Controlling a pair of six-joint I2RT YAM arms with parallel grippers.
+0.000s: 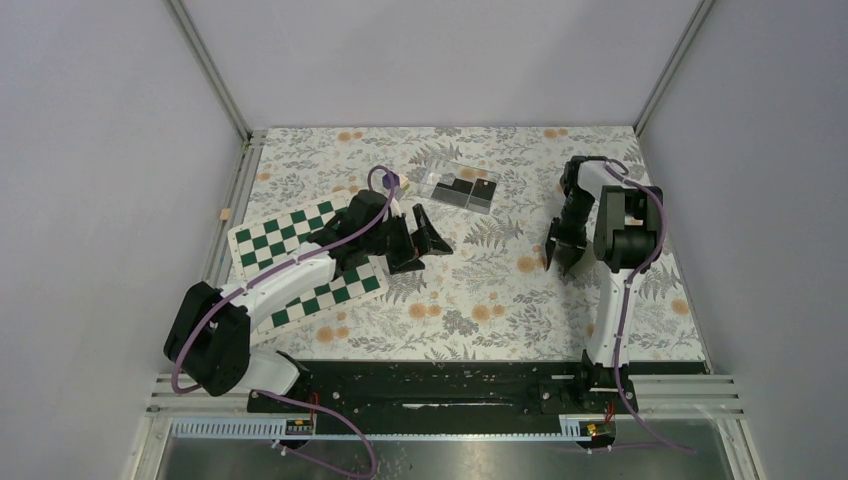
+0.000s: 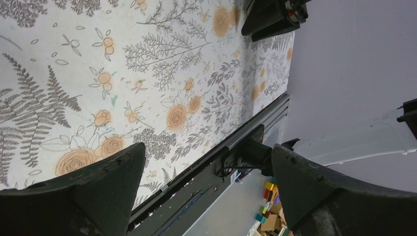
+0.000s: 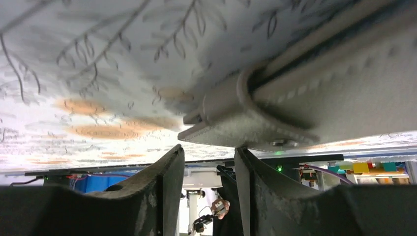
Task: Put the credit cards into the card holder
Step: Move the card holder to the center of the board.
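A floral cloth (image 1: 480, 300) covered the table, which was shut in by plain grey walls. The black cards (image 1: 450, 195) lay inside a clear box (image 1: 470, 176) toward the far side of the cloth, near its middle. The holder (image 3: 295, 98), grey fabric with stitched edges, showed clearly only in the right wrist view. There it filled the space just past the tips of the right gripper (image 3: 209, 150), its edge touching one fingertip. That gripper hung to the right of the box and somewhat nearer the arms' bases, pointing down at the cloth. Its jaws stood narrow, with a slim gap between them, and they were not pinching the holder. The left gripper (image 2: 204, 150) sat just near and left of the box, well above the cloth, jaws wide and holding nothing. A green-and-white chessboard (image 1: 270, 245) lay further left of the box, under the left arm.
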